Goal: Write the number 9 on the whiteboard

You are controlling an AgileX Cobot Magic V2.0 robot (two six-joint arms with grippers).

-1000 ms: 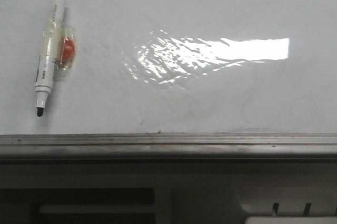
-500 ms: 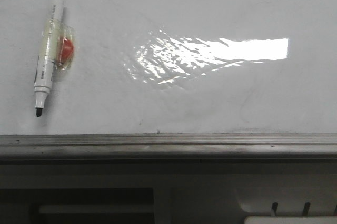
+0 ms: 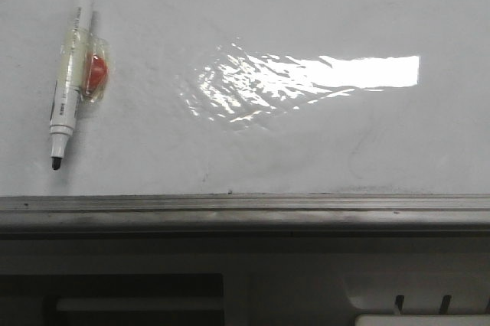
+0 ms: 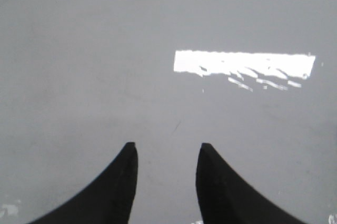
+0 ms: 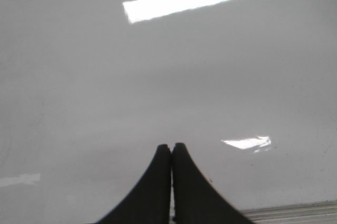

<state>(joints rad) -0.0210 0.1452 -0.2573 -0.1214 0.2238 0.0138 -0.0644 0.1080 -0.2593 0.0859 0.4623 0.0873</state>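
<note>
The whiteboard (image 3: pixel 306 135) fills the front view, glossy white with a bright glare patch, edged by a grey metal rail (image 3: pixel 245 207) at the near side. No number 9 shows on it. A white marker (image 3: pixel 70 66) with a black tip lies on the board at the left, uncapped, with a taped red piece on its barrel. Neither gripper shows in the front view. My left gripper (image 4: pixel 166 148) is open and empty over bare board (image 4: pixel 105 50). My right gripper (image 5: pixel 172 146) is shut and empty over bare board (image 5: pixel 79 77), near the rail (image 5: pixel 289 212).
Below the rail, a dark grey structure with slots (image 3: pixel 138 295) lies at the near side. A pale object's edge (image 3: pixel 421 318) shows at the lower right corner. Faint smudges mark the board at the right (image 3: pixel 360 150).
</note>
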